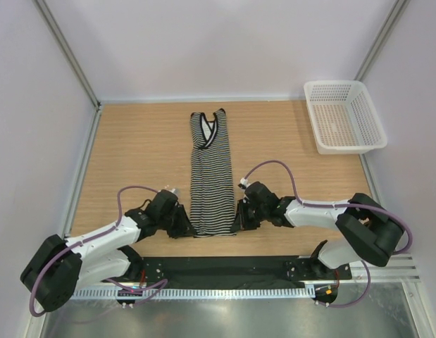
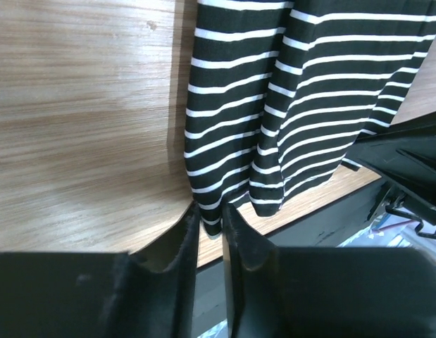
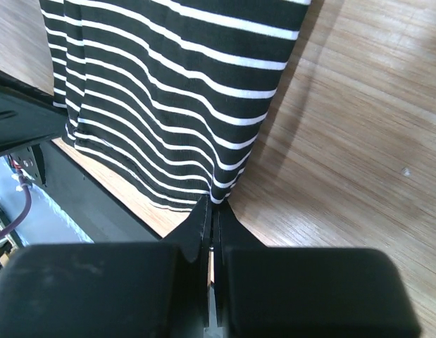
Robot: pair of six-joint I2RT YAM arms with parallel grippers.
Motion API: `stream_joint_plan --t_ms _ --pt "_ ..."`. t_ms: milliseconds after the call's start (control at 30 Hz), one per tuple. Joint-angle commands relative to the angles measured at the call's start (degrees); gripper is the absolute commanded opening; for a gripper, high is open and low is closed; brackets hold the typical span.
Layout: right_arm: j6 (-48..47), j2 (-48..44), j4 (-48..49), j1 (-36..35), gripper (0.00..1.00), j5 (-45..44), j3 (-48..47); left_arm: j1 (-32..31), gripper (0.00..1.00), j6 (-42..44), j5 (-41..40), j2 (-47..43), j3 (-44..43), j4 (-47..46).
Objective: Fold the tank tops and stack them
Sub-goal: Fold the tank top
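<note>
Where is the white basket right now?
In the top view, the white basket sits at the table's far right corner, apart from the striped tank top lying mid-table.

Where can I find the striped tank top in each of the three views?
Top external: striped tank top lies centre, lengthwise on the table, hem nearest the arms.
Left wrist: upper right, hem corner at the left claw.
Right wrist: upper left, hem corner at the right claw.
Shared landmark: the hem.

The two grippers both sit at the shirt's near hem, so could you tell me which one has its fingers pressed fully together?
The right gripper, at the hem's right corner of the striped tank top; its fingers meet on the fabric. The left gripper shows a gap.
</note>
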State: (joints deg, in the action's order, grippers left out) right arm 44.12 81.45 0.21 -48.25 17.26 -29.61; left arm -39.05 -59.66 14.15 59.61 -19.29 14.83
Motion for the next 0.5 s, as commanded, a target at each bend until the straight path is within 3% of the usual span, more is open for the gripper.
stream_joint_plan --t_ms 0,67,167,467 --pt "-0.5 -1.4 0.9 0.0 0.01 1.3 -0.3 -0.3 0.13 0.0 0.6 0.1 0.3 -1.4" --pt "-0.8 -1.8 0.1 -0.1 0.01 1.4 -0.8 -0.3 0.05 0.0 0.6 -0.7 0.0 -1.4" --pt "-0.9 -2.9 -1.9 0.0 0.01 1.4 -1.8 -0.3 0.01 -0.4 0.5 -2.0 -0.7 -1.0" --pt "-3.3 -5.2 -6.9 2.4 0.01 0.1 -6.4 -0.2 0.00 1.5 -2.8 -3.8 -7.1 4.7"
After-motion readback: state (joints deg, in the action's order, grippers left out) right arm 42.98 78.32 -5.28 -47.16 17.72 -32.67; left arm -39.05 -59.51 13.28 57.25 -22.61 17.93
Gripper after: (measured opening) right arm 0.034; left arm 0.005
